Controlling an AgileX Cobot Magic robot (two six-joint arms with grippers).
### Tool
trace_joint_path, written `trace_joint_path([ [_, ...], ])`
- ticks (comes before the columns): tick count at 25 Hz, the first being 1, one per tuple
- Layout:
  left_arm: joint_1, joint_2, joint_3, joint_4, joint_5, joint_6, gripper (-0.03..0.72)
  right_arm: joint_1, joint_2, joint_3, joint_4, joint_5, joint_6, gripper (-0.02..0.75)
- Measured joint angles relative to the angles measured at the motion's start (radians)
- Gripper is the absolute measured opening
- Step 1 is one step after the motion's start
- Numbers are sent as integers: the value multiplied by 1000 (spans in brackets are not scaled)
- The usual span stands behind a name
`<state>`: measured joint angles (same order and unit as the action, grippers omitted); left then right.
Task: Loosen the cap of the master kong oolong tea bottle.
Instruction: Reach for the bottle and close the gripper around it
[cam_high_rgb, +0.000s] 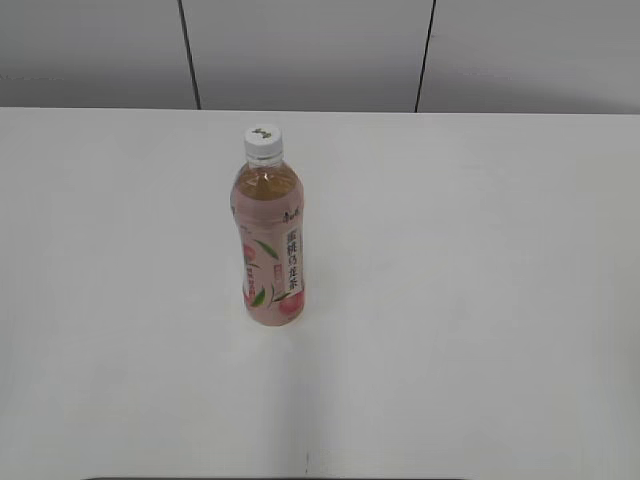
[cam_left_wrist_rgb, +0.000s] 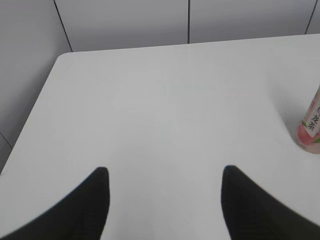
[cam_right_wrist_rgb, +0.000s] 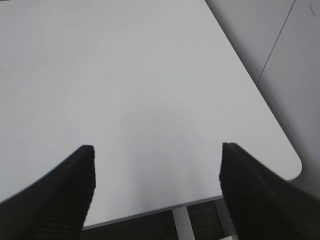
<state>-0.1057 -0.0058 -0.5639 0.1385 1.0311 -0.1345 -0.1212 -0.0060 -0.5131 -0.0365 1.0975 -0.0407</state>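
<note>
Exterior view: the master kong oolong tea bottle (cam_high_rgb: 268, 240), a slim clear plastic bottle of amber tea with a pink peach-printed label, is seen standing upright on the plain white table (cam_high_rgb: 480, 300), slightly left of centre and towards the far edge. The cap (cam_high_rgb: 263, 142), a small round white plastic screw cap with a dark green mark on top, is seated on the neck. No arm is visible in this view.

In the left wrist view the left gripper (cam_left_wrist_rgb: 164, 200) is held with its dark fingers spread wide over bare table; only the bottle's base is caught at the right edge, well apart from the fingers. In the right wrist view the right gripper (cam_right_wrist_rgb: 156, 180) is likewise spread wide, above the table's right corner, with nothing between the fingers and the bottle out of sight.

The task is judged not yet begun. The body should probably be clamped by one gripper around the label, firmly enough to stop rotation without crushing the thin plastic, while the cap is approached from above by the other, centred on the cap before closing.
</note>
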Motion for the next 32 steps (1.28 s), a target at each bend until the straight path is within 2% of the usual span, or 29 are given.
trace_joint_path([
  [32, 0, 0, 0, 0, 0, 0, 431, 1, 0, 0, 0, 0, 0, 586],
])
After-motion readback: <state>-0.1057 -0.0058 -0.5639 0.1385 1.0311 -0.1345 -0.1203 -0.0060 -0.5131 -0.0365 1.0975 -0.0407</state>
